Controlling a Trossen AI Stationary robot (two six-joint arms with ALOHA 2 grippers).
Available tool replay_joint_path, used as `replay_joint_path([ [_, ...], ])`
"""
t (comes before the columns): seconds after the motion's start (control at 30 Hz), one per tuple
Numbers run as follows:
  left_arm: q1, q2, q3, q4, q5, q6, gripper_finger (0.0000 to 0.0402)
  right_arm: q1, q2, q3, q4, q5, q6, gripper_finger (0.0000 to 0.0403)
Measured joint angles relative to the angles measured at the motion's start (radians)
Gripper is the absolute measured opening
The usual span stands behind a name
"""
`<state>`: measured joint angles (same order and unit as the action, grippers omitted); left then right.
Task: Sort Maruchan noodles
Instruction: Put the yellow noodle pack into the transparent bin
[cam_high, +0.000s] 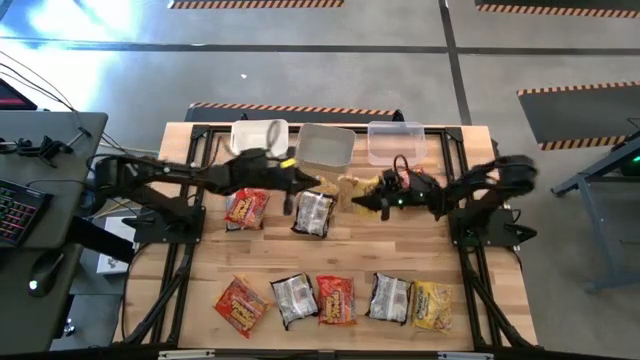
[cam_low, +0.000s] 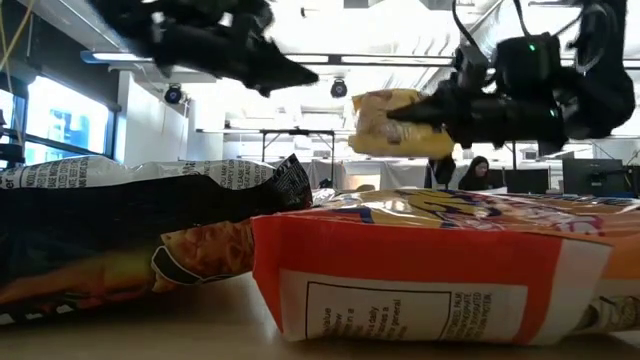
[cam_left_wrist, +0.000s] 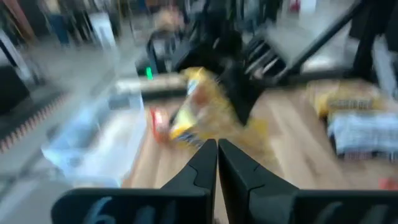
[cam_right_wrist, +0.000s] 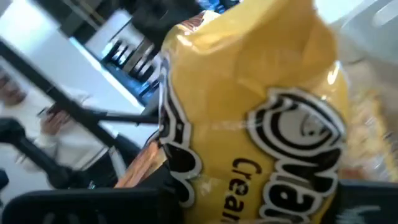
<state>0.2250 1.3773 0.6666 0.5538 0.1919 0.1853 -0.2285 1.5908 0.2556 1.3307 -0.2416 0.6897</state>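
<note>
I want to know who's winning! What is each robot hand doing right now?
Left gripper: shut, holding nothing.
Right gripper: shut on a yellow noodle packet, lifted off the table.

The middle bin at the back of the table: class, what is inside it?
The middle bin looks empty in the high view: only its pale floor shows. The left arm crosses its near left corner, so that corner stays hidden.

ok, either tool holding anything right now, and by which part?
The right tool holds a yellow noodle packet in the air, gripped at one edge. The left tool is shut and holds nothing.
</note>
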Motion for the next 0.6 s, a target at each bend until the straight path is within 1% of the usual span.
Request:
replay_joint_path([
  [0.07, -0.001, -0.066, -0.089, 0.074, 0.001, -0.017, 0.0007, -0.030, -0.124, 0.034, -0.196, -0.003, 0.009, 0.0084],
  [0.13, -0.001, -0.105, -0.152, 0.156, -0.001, -0.027, 0.0007, -0.061, -0.248, 0.094, -0.456, -0.003, -0.008, 0.0084],
  [0.23, -0.001, -0.156, -0.223, 0.197, 0.002, -0.036, 0.0007, -0.100, -0.403, 0.263, -0.974, 0.019, -0.090, 0.0085],
  [0.3, -0.001, -0.177, -0.249, 0.203, 0.005, -0.042, 0.0007, -0.125, -0.451, 0.425, -1.337, 0.070, -0.161, 0.0088],
  [0.37, -0.001, -0.189, -0.267, 0.201, 0.005, -0.051, 0.0007, -0.161, -0.464, 0.602, -1.700, 0.136, -0.207, 0.0091],
  [0.4, -0.001, -0.191, -0.272, 0.205, 0.005, -0.053, 0.0007, -0.186, -0.449, 0.697, -1.863, 0.171, -0.219, 0.0092],
  [0.47, -0.003, -0.196, -0.279, 0.194, 0.005, -0.055, 0.0007, -0.248, -0.404, 0.861, -2.132, 0.222, -0.226, 0.0092],
  [0.53, -0.004, -0.195, -0.278, 0.194, 0.006, -0.061, 0.0007, -0.324, -0.345, 1.001, -2.335, 0.230, -0.233, 0.0087],
  [0.6, -0.004, -0.195, -0.278, 0.199, 0.006, -0.063, 0.0007, -0.405, -0.272, 1.107, -2.469, 0.229, -0.268, 0.0085],
])
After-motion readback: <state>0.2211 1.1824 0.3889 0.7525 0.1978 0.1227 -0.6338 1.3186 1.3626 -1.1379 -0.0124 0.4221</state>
